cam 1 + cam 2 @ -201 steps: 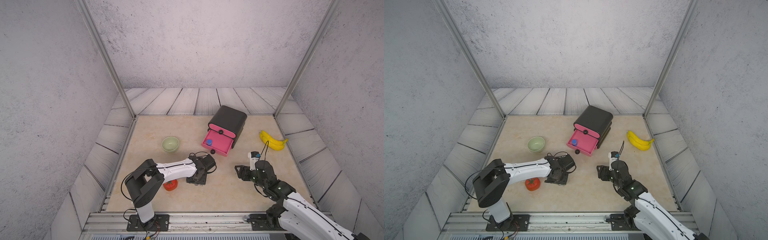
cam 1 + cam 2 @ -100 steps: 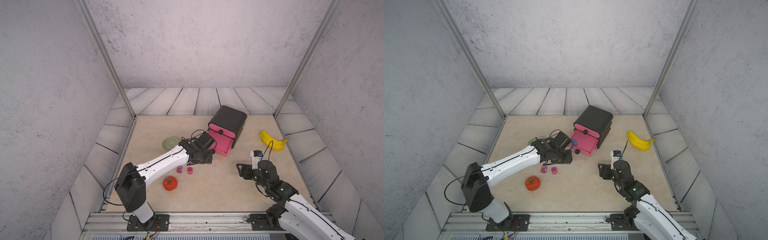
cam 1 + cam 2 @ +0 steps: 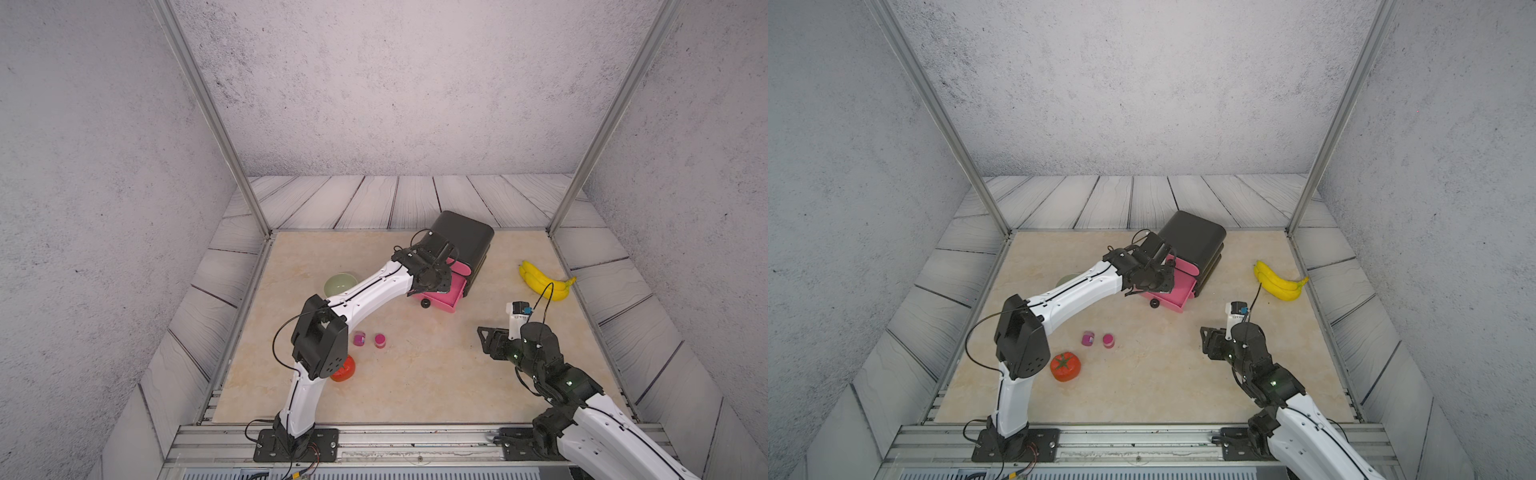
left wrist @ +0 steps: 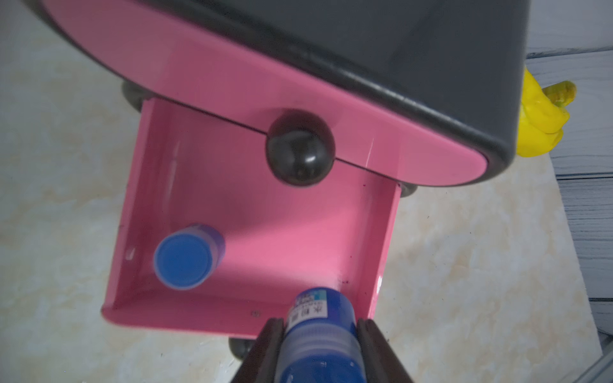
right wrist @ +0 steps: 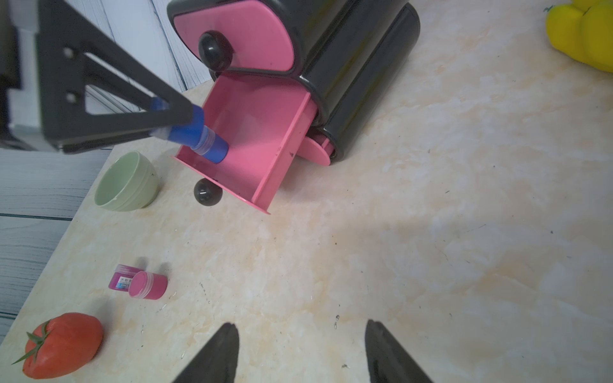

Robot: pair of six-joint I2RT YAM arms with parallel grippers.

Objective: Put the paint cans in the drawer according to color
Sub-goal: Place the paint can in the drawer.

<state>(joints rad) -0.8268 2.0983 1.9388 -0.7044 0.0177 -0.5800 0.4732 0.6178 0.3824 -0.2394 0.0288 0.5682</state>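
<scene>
Blue paint can (image 4: 316,351) tilted, long axis slanting, labelled free end aimed down into open pink drawer (image 4: 282,238), at lower centre of wrist frame. Small deep-blue cylinder, white label. Left gripper (image 4: 320,326) clamped narrow on it. Second blue can (image 4: 185,257) upright inside drawer, lower left. Magenta can (image 3: 359,338) and twin magenta can (image 3: 380,340) side by side on tabletop (image 3: 415,374), centre-left. Right gripper (image 5: 300,328) partly open, holding nothing.

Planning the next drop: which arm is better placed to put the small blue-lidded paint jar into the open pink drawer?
Left. The left gripper holds the blue-lidded paint jar over the open pink drawer; the right gripper is open, empty, farther off.
</scene>
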